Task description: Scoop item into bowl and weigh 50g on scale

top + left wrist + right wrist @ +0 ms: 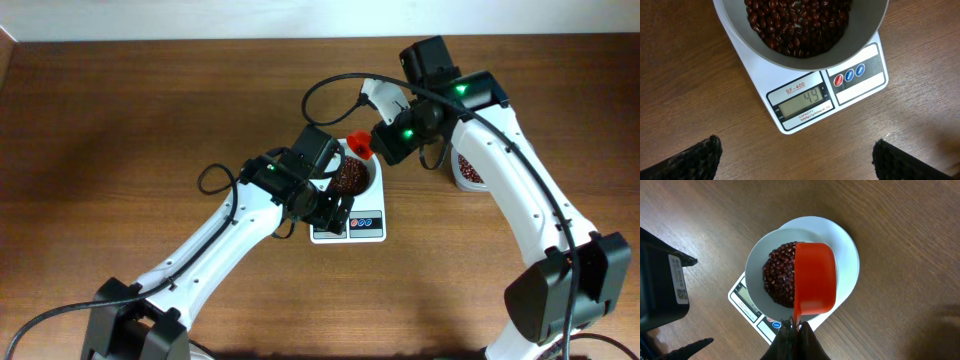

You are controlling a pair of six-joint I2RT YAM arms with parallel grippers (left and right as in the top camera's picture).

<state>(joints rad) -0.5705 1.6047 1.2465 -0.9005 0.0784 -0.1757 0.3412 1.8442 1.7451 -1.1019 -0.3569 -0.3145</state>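
jaws of right gripper (793,326) clamp scoop (814,280) covering bowl (754,264); left gripper (797,150) gapes near scale (862,89).

Overhead: fixed high above the table (120,120), looks straight down from far off; takes in the left arm (220,230), the right arm (520,190), and the scale (350,228) with the bowl (372,180) near frame centre.
Left wrist: sits low before the scale's front, faces down at close range; filled by the display (802,105), the red and blue buttons (850,75) and the bowl's near half; left gripper (800,162) tips in the bottom corners.
Right wrist: hangs over the bowl, looks nearly straight down, farther off than the left wrist; right gripper (796,327) at bottom centre, red scoop (815,280) mid-frame.
Shared: bowl of beans (777,277) on the scale in all three; left arm also at the right wrist view's left edge.
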